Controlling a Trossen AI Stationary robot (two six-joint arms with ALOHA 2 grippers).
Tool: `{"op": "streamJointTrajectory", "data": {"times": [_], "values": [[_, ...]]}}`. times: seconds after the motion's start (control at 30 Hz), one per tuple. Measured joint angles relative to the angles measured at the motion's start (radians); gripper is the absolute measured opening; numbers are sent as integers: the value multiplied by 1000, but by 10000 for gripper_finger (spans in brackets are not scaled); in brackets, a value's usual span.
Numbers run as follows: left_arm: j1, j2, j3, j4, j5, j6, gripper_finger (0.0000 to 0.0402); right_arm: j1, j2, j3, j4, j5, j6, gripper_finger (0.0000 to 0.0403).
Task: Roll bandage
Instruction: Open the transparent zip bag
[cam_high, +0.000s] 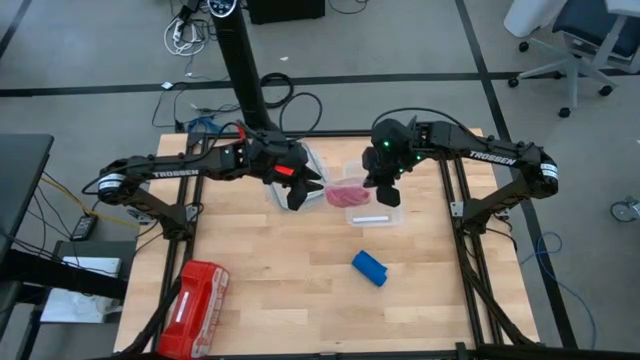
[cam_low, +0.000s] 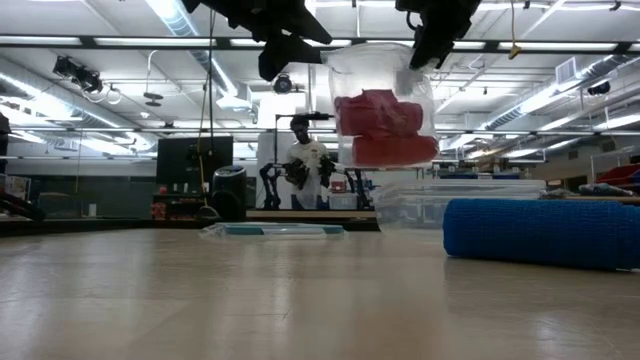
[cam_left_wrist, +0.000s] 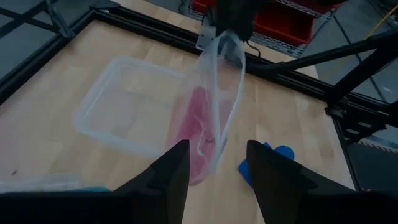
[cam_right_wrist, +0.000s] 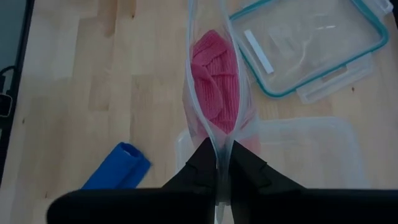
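A wooden worktop (cam_high: 300, 260) is seen from above, with two dark robot arms reaching in from nine and three o'clock. The right hand (cam_right_wrist: 217, 163) is pinched together on the top edge of a clear plastic bag (cam_right_wrist: 214, 93), which hangs lifted off the worktop near its centre. Inside the bag lie pink-red rolls (cam_right_wrist: 216, 84). The left hand (cam_left_wrist: 216, 163) is held just beside the bag with its fingers (cam_left_wrist: 171, 171) apart, and nothing is gripped by it.

The bandage (cam_high: 369, 268), a stubby bright blue cylinder, lies on the worktop at about five o'clock from the bag, well apart from both hands. It appears already rolled (judging by its shape), so the step in hand seems to be the opening of the bag to receive it. The next move would probably call for the bag's free edge to be taken by the left hand and drawn open.

A clear plastic container (cam_left_wrist: 127, 102) rests beneath the bag, and its teal-rimmed lid (cam_right_wrist: 305, 43) lies just beside it; both crowd the space under the bag. A red plastic-wrapped pack (cam_high: 195, 292) lies at seven o'clock. A person (cam_low: 303, 160) is seen far behind the worktop.
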Motion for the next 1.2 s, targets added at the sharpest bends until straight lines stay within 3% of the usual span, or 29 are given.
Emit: {"op": "streamJointTrajectory", "data": {"times": [0.4, 1.03, 1.2], "values": [[0, 13, -3, -5, -13, 0, 153, 0, 0, 0, 20, -17, 8, 20], [-18, 19, -3, 5, -3, 2, 10, 0, 0, 0, 41, -30, 16, 21], [-18, 19, -3, 4, -2, 1, 4, 0, 0, 0, 56, -37, 36, 30]]}}
